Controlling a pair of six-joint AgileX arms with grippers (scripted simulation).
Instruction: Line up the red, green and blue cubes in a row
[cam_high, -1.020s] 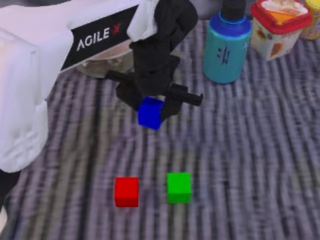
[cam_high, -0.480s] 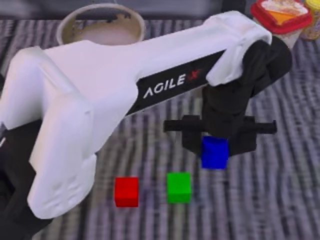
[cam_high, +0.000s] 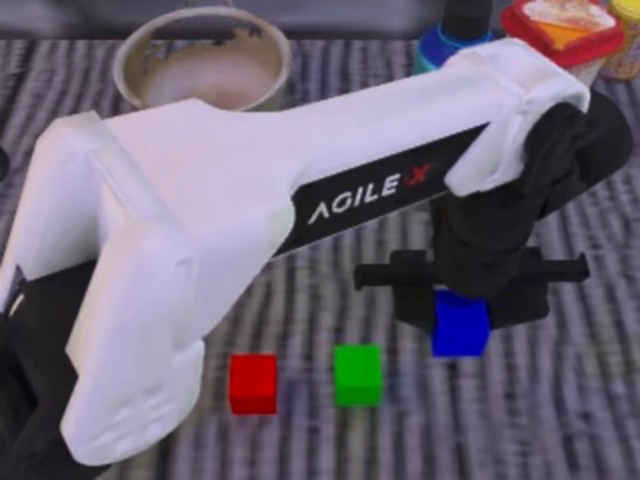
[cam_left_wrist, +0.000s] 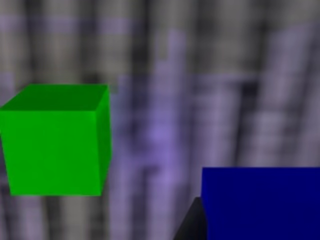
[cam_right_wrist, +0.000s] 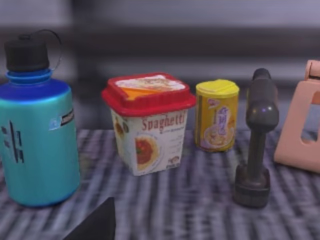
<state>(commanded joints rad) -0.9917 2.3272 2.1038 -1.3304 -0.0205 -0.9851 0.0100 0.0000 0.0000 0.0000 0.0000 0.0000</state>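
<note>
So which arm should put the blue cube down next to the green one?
The left arm. Its claw already holds the blue cube, just right of the green cube and a little behind the row with the red cube. The right arm is out of the top view, parked elsewhere.

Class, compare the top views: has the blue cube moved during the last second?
Yes. The blue cube, held in the left gripper, has travelled from behind the red and green cubes rightwards and toward the near edge, past the green cube, to that cube's right.
</note>
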